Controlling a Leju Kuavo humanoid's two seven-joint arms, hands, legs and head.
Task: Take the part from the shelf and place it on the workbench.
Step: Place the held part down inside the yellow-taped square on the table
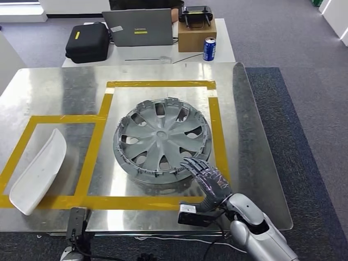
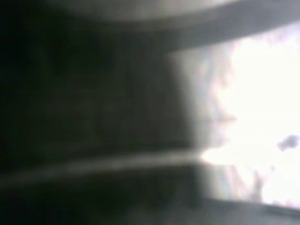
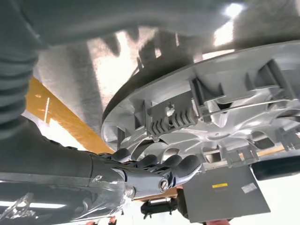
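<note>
Hubcap (image 1: 162,138) lies flat, inner side up, inside the larger yellow-taped square (image 1: 160,85) on the steel surface (image 1: 254,141), so I judge the placing nearly done. My right hand (image 1: 209,182) rests at its near rim; in the right wrist view the dark fingers (image 3: 166,164) lie stretched along the rim's underside edge, not clamped round it, so I read them as released or just about so. My left hand I cannot judge: its wrist view is a dark blur with glare.

Risk from here, as I see it: if I pull the hand back with a fingertip caught under a rim clip (image 3: 169,119), the hubcap could drag across the tape line or lift and clatter.

A white curved panel (image 1: 39,171) lies in the smaller taped box to the left, well apart. Beyond the surface, a white table holds a laptop (image 1: 138,27), a black case (image 1: 87,42), a cardboard box (image 1: 196,33) and a blue can (image 1: 209,49). Grey carpet lies around.
</note>
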